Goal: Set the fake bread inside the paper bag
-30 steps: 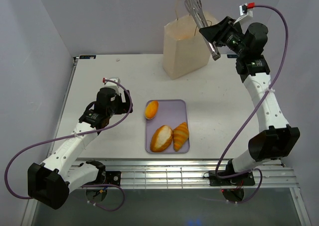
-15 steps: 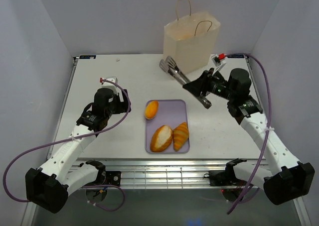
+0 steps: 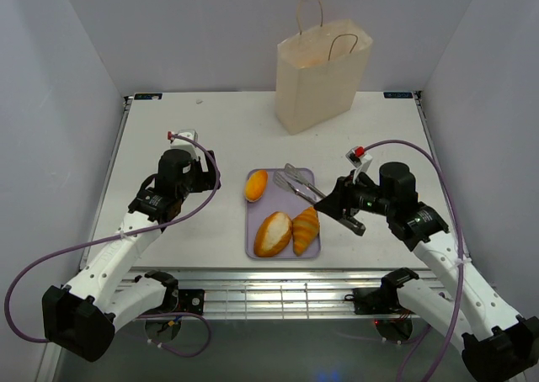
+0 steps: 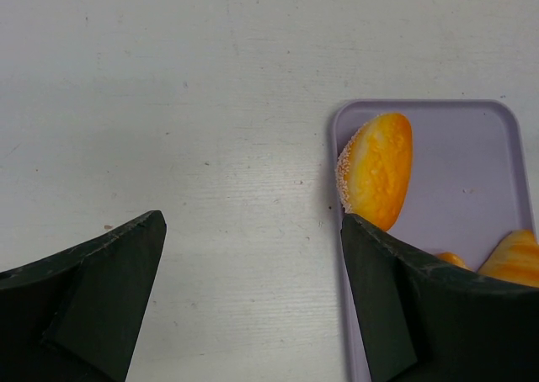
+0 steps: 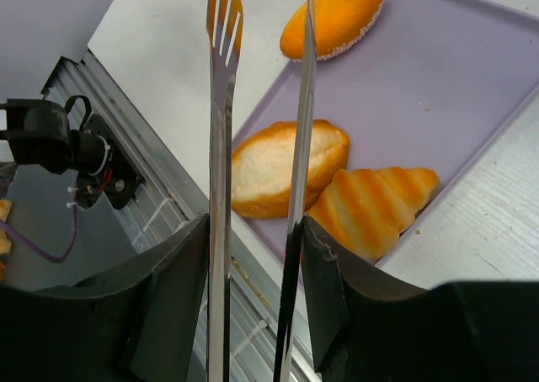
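Observation:
Three pieces of fake bread lie on a lilac tray: an oval roll, a split loaf and a croissant. The paper bag stands upright at the back of the table. My right gripper is shut on metal tongs. The tongs reach over the tray with their arms apart and nothing between them. In the right wrist view the tongs hang above the split loaf, beside the croissant. My left gripper is open over bare table, left of the roll.
The metal rail along the table's near edge lies just below the tray. The table's white surface spreads between the tray and the bag. Purple cables loop off both arms.
My right arm has swung the tongs from above the bag's mouth down and forward, to over the tray. The left arm has hardly moved.

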